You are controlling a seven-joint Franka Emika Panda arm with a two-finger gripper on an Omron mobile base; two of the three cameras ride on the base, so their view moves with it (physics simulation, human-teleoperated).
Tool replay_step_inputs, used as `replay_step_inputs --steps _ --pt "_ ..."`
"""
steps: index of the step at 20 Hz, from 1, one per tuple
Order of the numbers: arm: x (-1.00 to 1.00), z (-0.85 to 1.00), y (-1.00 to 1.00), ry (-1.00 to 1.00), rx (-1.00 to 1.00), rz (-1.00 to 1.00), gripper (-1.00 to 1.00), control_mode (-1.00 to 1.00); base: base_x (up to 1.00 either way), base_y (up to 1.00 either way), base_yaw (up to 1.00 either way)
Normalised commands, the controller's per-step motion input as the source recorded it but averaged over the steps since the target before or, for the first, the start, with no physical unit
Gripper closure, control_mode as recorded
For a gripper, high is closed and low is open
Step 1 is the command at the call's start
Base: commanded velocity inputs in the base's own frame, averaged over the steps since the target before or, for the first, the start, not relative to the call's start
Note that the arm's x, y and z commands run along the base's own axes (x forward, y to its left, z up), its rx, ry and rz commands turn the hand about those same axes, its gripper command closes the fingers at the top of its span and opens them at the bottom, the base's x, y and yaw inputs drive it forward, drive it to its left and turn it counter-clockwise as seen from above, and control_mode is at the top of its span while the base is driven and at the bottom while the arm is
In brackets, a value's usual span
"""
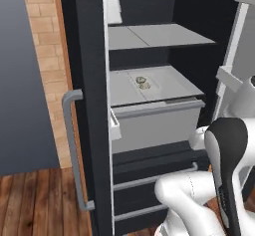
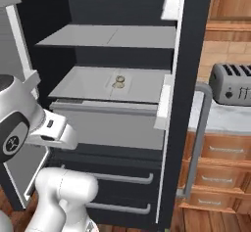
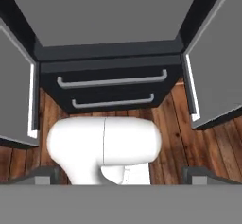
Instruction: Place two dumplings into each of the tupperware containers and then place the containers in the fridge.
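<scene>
Gripper (image 3: pixel 121 183) jaws are seen spread wide at the bottom corners of the hand view, nothing held between them, pointed down toward the wooden floor (image 3: pixel 170 128) and the two lower drawers (image 3: pixel 112 90) of the fridge (image 1: pixel 89 80). Fridge doors stand open on both sides. Farther in, above the pale grey drawer (image 1: pixel 157 123), a shelf (image 2: pixel 88 86) carries a tupperware container (image 1: pixel 144 83) with two dumplings (image 1: pixel 143 82) inside; its rim is faint, barely told from the shelf. A second container cannot be made out. Storing step is judged in hand, one container placed. Next move would likely call for the arm to be drawn clear and the other container fetched. A toaster (image 2: pixel 230 83) sits on the counter to the right.
</scene>
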Motion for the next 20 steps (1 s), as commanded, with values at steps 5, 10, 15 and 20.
replay_step_inputs --steps 5,10,15,20 --pt "0.0 0.0 0.0 0.0 0.0 0.0 -1.0 1.0 -0.34 0.13 -0.67" --pt "0.0 0.0 0.0 0.0 0.0 0.0 -1.0 1.0 -0.94 0.0 -0.79" --pt "0.0 0.0 0.0 0.0 0.0 0.0 -1.0 1.0 -0.91 0.04 -0.86" --pt "0.0 0.0 0.0 0.0 0.0 0.0 -1.0 1.0 -0.26 0.0 -1.0"
